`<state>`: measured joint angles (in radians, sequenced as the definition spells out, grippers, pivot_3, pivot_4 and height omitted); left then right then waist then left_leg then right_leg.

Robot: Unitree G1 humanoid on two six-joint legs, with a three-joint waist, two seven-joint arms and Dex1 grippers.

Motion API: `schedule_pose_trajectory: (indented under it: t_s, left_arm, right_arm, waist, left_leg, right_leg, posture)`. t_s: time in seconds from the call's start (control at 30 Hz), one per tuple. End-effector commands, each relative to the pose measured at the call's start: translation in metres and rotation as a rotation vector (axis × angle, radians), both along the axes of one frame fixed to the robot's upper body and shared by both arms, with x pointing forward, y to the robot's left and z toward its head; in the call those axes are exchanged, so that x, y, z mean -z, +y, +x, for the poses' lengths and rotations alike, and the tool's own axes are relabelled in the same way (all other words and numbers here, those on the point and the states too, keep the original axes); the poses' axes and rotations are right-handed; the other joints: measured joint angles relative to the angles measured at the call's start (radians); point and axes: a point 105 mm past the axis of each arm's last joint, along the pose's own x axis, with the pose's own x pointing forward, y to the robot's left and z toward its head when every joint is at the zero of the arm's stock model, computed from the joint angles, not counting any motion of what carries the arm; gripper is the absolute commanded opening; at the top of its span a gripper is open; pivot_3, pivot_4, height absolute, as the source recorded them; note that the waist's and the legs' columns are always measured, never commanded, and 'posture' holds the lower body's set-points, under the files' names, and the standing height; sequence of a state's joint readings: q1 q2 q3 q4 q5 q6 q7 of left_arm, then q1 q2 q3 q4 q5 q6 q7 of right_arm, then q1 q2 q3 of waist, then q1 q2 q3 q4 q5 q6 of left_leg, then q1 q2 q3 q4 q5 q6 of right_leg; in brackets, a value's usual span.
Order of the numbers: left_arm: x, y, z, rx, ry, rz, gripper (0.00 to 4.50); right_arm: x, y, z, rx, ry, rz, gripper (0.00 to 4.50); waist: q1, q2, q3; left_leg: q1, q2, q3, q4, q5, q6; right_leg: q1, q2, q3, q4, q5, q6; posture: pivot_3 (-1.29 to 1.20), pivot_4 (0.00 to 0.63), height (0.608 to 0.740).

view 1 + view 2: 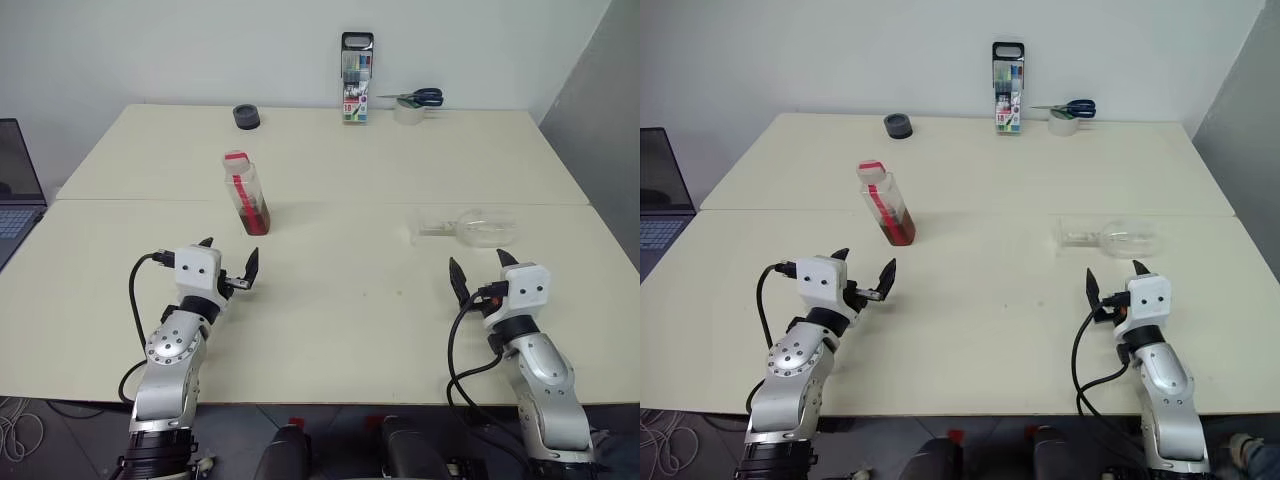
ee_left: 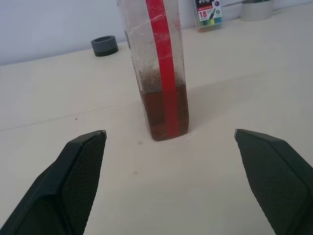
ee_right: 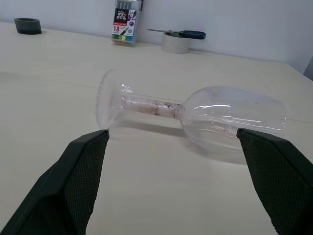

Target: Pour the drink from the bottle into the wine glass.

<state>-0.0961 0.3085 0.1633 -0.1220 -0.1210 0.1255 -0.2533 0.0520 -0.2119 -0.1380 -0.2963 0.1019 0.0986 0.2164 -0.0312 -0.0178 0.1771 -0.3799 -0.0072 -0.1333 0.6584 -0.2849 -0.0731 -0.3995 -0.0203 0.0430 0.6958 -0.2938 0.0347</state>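
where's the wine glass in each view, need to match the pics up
Left eye view: the wine glass lies on its side, right of centre, just beyond the right tool.
Right eye view: same spot, right of centre.
Left wrist view: not in it.
Right wrist view: lying across the middle, foot toward the marker pack.
Shared landmark: the marker pack standing at the table's far edge.

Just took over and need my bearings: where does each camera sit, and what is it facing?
Head views (stereo pair): high, looking down over the table; both arms, left gripper and right gripper open.
Left wrist view: low, facing the upright bottle; own fingers show.
Right wrist view: low, facing the wine glass lying on its side; own fingers show.
Both wrist views share the marker pack.
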Motion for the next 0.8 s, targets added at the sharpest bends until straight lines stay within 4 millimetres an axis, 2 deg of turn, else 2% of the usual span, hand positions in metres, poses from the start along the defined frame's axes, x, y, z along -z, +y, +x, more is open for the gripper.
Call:
schedule_pose_trajectory:
  t_s: [0.03, 0.37, 0.53, 0.8]
  left_arm:
    - [-0.02, -0.006, 0.001, 0.018, -0.08, -0.003, 4.49]
    - [-0.019, -0.011, 0.001, 0.037, -0.074, 0.041, 4.49]
    - [-0.017, -0.019, -0.001, 0.107, -0.063, 0.065, 4.49]
    - [-0.017, -0.017, 0.001, 0.102, -0.067, 0.07, 4.49]
  right_arm:
    - [-0.012, -0.004, 0.0, 0.011, -0.046, 0.003, 4.5]
    - [-0.009, -0.004, 0.0, 0.009, -0.037, 0.001, 4.5]
    - [-0.008, -0.003, -0.001, 0.009, -0.032, 0.003, 4.5]
    - [-0.008, -0.003, -0.002, 0.004, -0.026, 0.012, 4.5]
  waist:
    - [0.0, 0.0, 0.0]
    - [0.0, 0.0, 0.0]
    - [0.0, 0.0, 0.0]
    - [0.0, 0.0, 0.0]
  left_leg:
    - [0.0, 0.0, 0.0, 0.0, 0.0, 0.0]
    - [0.0, 0.0, 0.0, 0.0, 0.0, 0.0]
    - [0.0, 0.0, 0.0, 0.0, 0.0, 0.0]
    - [0.0, 0.0, 0.0, 0.0, 0.0, 0.0]
  right_leg:
    - [0.0, 0.0, 0.0, 0.0, 0.0, 0.0]
    - [0.0, 0.0, 0.0, 0.0, 0.0, 0.0]
    - [0.0, 0.0, 0.0, 0.0, 0.0, 0.0]
    - [0.0, 0.0, 0.0, 0.0, 0.0, 0.0]
  posture:
    - [0.0, 0.15, 0.74]
    - [0.0, 0.15, 0.74]
    - [0.0, 0.15, 0.74]
    - [0.0, 0.15, 0.74]
